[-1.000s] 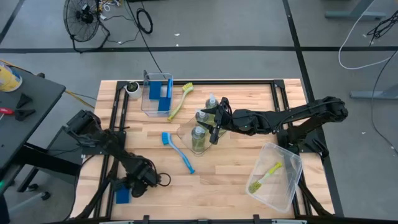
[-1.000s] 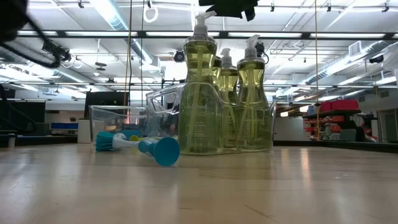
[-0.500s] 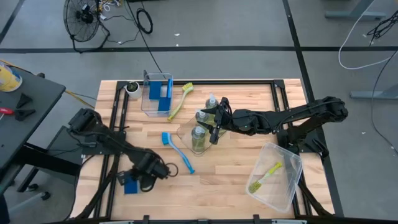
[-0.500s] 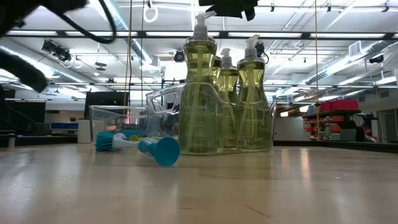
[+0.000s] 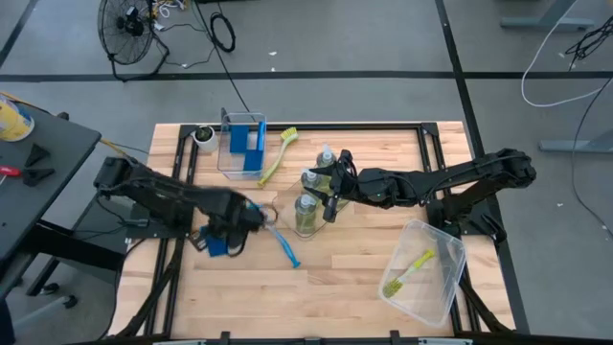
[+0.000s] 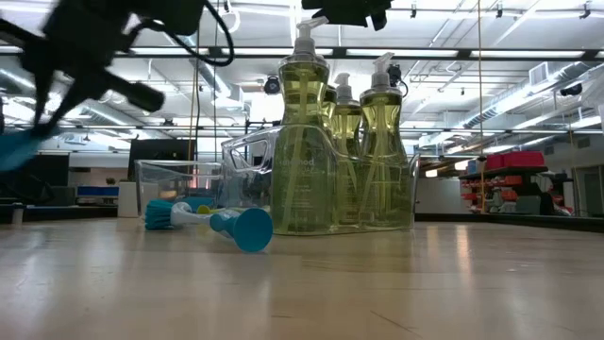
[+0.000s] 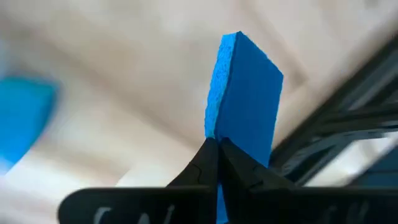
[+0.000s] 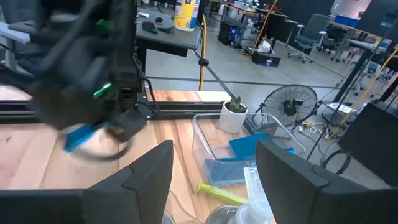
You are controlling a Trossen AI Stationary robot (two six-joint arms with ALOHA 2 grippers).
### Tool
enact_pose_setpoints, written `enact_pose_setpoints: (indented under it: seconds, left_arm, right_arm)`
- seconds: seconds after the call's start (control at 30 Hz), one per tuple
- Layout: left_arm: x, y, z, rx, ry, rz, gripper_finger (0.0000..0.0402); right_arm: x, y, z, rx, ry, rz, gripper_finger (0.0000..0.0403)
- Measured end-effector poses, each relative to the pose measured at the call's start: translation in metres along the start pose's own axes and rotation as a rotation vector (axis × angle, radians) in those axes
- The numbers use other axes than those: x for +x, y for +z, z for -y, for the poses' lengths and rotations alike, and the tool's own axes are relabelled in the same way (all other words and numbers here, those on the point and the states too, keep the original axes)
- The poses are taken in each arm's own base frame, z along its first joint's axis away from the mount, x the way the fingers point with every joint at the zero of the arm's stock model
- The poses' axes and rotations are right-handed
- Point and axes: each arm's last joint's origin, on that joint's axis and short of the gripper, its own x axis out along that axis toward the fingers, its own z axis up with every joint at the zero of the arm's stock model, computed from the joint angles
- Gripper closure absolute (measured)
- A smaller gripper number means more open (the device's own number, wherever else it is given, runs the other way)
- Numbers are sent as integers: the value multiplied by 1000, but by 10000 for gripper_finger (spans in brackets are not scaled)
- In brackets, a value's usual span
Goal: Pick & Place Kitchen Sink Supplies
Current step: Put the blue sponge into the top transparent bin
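Observation:
My left gripper (image 5: 233,230) is shut on a flat blue sponge (image 7: 245,93), which also shows in the high view (image 5: 215,242), above the table's left half beside the blue dish brush (image 5: 273,230). My right gripper (image 5: 332,189) is open and empty, above three clear bottles of yellow-green liquid (image 5: 305,213) that stand upright in a clear bin. The bottles also show in the low view (image 6: 302,142). One yellow-green brush (image 5: 275,153) lies at the far side. Another (image 5: 407,271) lies in a clear bin. My left gripper pinches the sponge between its two fingers (image 7: 202,163) at the end nearest the wrist (image 7: 214,127). The rest of the sponge sticks out beyond the fingertips. The sponge is lifted clear of the table.
A clear bin (image 5: 241,146) with blue sponges stands at the far left, with a small white pot (image 5: 204,136) beside it. A second clear bin (image 5: 428,273) lies tilted at the near right. Bare wood lies at the near middle.
My left gripper has carried the blue sponge from the table's near left corner toward the far edge and a little rightward, up to the blue brush. The sponge has stayed in the fingers. My right arm has kept still.

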Motion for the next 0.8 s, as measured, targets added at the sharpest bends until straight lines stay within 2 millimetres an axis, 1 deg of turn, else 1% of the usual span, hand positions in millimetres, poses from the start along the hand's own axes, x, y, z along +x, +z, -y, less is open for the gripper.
enact_pose_setpoints:
  seconds: [0.17,0.4,0.47,0.6,0.8]
  left_arm:
    - [-21,-35,-15,-138,177,2,398]
    - [-46,-83,-31,-340,431,7,398]
    - [-52,-95,-36,-384,500,17,398]
    - [-63,-118,-50,-534,657,43,398]
    - [-73,-151,-71,-732,788,128,398]
  right_arm:
    - [0,0,0,2,0,0,172]
    - [0,0,0,5,0,0,172]
    - [0,0,0,7,0,0,172]
    - [0,0,0,24,0,0,172]
    - [0,0,0,62,-1,0,172]
